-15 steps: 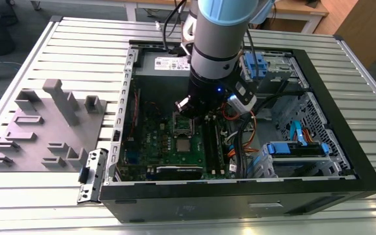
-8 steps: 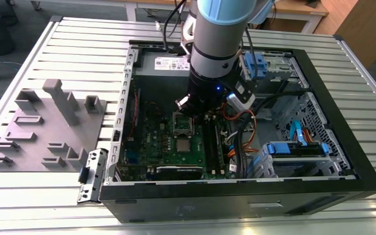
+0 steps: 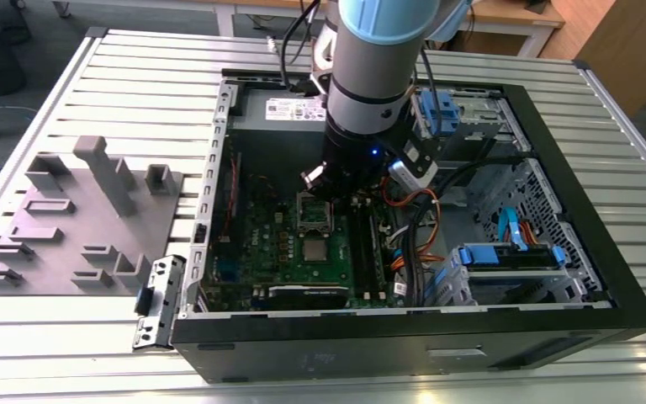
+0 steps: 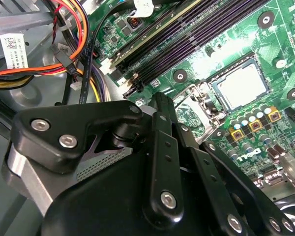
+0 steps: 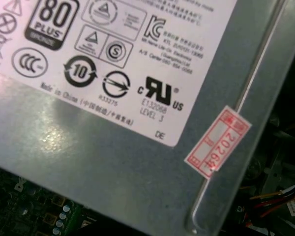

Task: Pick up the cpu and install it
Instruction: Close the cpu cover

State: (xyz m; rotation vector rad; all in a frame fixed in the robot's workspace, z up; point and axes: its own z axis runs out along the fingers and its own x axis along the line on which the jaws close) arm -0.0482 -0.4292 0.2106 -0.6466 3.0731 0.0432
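Green motherboard (image 3: 265, 244): silver-grey square cpu (image 4: 241, 86) apparently socketed; gripper (image 3: 336, 190) nearby, grip state unclear.

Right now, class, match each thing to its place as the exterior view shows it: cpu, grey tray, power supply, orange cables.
Things:
1. cpu
2. grey tray
3. power supply
4. orange cables

Places:
A. on the table, outside the case, at the exterior view's left
B. at the case's far end
C. flat on the green motherboard
D. beside the motherboard, toward the exterior view's right

Pairs: 1-C, 2-A, 3-B, 4-D
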